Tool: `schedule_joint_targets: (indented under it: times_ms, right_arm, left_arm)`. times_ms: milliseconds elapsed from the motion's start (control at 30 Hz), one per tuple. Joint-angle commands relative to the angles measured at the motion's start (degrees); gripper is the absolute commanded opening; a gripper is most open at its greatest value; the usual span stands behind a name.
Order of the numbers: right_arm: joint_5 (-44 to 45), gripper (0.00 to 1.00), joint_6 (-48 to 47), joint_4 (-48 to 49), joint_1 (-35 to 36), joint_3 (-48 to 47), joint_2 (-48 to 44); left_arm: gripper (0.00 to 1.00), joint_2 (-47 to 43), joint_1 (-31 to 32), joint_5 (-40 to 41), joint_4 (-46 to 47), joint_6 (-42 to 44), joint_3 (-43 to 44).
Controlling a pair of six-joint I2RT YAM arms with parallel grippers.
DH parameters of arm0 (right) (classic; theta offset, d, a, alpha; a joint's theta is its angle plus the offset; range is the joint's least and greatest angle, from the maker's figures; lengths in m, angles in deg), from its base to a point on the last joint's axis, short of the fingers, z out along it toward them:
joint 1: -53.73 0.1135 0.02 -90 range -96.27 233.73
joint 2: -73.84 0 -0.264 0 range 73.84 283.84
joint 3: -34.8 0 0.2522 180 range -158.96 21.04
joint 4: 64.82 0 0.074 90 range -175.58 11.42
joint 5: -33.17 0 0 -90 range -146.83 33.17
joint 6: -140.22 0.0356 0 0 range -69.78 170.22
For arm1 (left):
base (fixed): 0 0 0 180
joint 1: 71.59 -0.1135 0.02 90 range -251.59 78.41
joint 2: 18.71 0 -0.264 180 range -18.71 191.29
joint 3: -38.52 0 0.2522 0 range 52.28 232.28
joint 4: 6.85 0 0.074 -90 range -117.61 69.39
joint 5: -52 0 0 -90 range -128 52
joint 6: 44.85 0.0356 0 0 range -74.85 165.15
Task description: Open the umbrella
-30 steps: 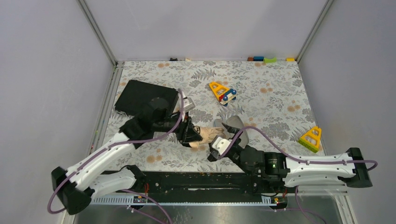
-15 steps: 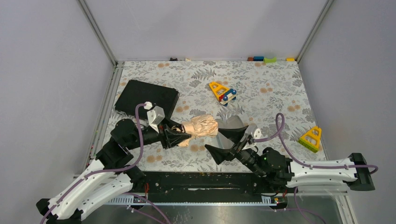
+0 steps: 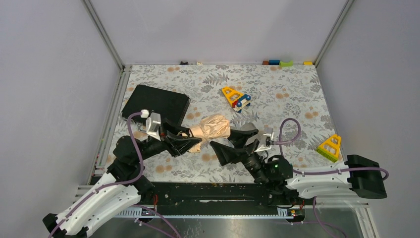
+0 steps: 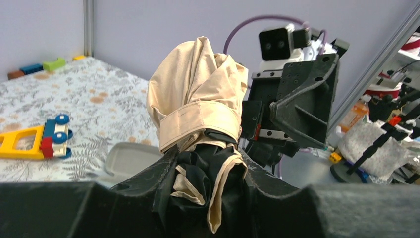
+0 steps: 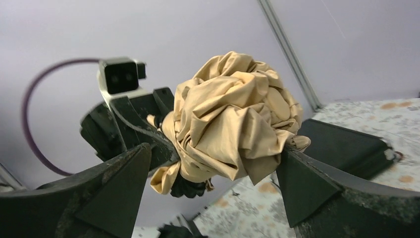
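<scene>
The umbrella (image 3: 212, 128) is folded, a crumpled peach-tan bundle held off the floral table. My left gripper (image 3: 190, 143) is shut on its lower end. In the left wrist view the black underside fabric (image 4: 203, 186) is pinched between the jaws of the left gripper (image 4: 208, 163), and the peach canopy (image 4: 198, 94) rises above them. My right gripper (image 3: 229, 140) faces it from the right and stands open. In the right wrist view the canopy bundle (image 5: 233, 119) sits between the wide jaws of the right gripper (image 5: 214, 151), its fabric brushing the right finger (image 5: 307, 188). Shaft and handle are hidden.
A flat black case (image 3: 156, 102) lies at the back left. A yellow toy with blue wheels (image 3: 235, 97) sits mid-table, and a yellow triangle toy (image 3: 330, 146) is at the right. Small blocks (image 3: 280, 63) line the far edge. A grey object (image 4: 130, 157) lies under the right gripper.
The left arm drew back and swung the umbrella up. The right gripper turned round to face the canopy end and now flanks it.
</scene>
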Motion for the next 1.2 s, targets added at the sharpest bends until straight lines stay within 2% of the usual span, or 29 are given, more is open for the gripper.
schedule_joint_targets:
  times_ms: [0, 233, 733, 933, 1167]
  right_arm:
    - [-5.6, 1.00, 10.1, 6.8, -1.5, -2.3, 4.4]
    - [-11.0, 1.00, 10.8, 7.4, -2.8, -5.2, 6.8]
    - [-7.7, 1.00, 12.1, 7.4, -2.7, 1.0, 3.4]
    - [-5.1, 1.00, 11.4, 7.4, -2.8, 4.4, 0.6]
    - [-12.0, 1.00, 7.8, 7.3, -2.8, 1.7, 0.1]
  left_arm:
    - [0.00, -2.3, 1.2, -4.8, 17.5, -6.1, 0.2]
    - [0.00, -3.5, 1.2, -5.1, 17.6, -6.3, -0.1]
    - [0.00, -10.4, -0.1, 2.1, 11.6, -2.5, 0.3]
    - [0.00, -15.2, -1.0, 9.9, 6.6, 0.2, 0.0]
    - [0.00, -10.7, -1.2, 3.4, 8.9, -2.9, 0.5]
